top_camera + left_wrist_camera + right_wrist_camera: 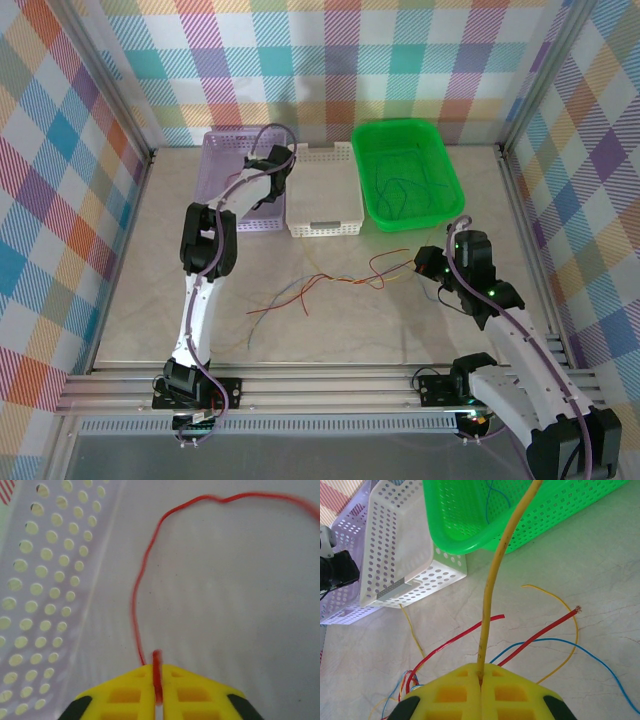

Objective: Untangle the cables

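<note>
**Left claw** (157,672): fingers almost together, with the red cable (135,605) pinched in the slit between them. From the tips the cable runs forward over the floor of the purple basket (45,580), then swings right in 1 wide loop. The perforated wall stands just left of the claw. There is bare basket floor ahead and to the right.

**Right claw** (480,669): clamped on the yellow cable (492,580). It rises straight ahead from the tips, across the rim of the green basket (465,510).

**Loose cables** (330,283): these lie on the table (150,300) to the left of the right claw, between the 2 arms. Red, blue and yellow strands cross one another there and bunch at the claw's near left. Open tabletop surrounds the tangle, and metal rails (330,385) line the near edge.

**Containers:** 3 baskets stand in a row beyond the tangle.
- The purple basket holds the red cable.
- The white basket (325,215) is in the middle, touching the purple one.
- The green basket, ahead of the right claw, holds thin dark strands (400,185).
</note>
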Controlling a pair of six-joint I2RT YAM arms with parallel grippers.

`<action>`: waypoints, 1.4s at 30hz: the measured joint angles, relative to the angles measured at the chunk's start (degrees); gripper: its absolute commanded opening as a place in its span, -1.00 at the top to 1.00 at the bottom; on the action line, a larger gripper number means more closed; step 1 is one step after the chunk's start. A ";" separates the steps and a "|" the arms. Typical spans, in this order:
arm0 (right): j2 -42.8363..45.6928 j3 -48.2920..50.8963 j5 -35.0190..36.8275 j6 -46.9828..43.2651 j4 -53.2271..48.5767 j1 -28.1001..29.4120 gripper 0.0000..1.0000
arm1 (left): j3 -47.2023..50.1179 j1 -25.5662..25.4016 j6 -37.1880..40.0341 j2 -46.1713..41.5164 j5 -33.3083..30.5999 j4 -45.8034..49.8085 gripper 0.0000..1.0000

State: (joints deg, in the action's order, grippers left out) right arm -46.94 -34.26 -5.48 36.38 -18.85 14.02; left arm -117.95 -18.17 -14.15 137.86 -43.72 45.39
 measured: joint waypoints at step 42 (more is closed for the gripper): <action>-1.97 -3.69 -7.28 -2.40 -0.24 1.36 1.00 | 50.73 -27.78 -14.93 -59.08 43.15 -9.03 -0.53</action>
State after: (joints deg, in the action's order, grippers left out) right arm -48.90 -37.95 -12.75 33.98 -19.09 15.38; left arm -67.22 -45.95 -29.08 78.78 -0.58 36.36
